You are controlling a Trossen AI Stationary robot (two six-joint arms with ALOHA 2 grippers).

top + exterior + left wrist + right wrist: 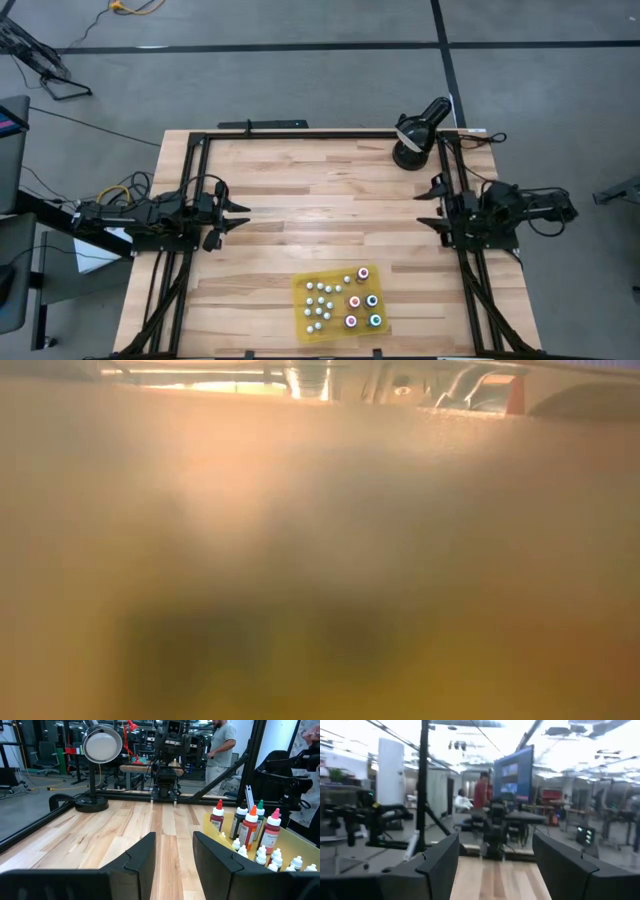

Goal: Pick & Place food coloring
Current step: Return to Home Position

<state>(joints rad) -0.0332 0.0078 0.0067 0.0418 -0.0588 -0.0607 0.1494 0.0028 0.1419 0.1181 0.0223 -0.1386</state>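
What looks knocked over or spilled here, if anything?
Nothing stands out. The little bottles all stand upright in the yellow tray, none lie on the table, and the left pincer and right pincer rest open at its sides.

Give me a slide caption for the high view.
Left claw and right claw open at table edges; bottles in yellow tray.

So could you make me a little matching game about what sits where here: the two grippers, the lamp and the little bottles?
Things:
1. left gripper
2. right gripper
3. black lamp
4. food coloring bottles

Places:
A. standing in the yellow tray
B. open, at the right side of the table
C. table corner beside the right arm
D. open, at the table's left side

Pairs: 1-D, 2-B, 3-C, 4-A.
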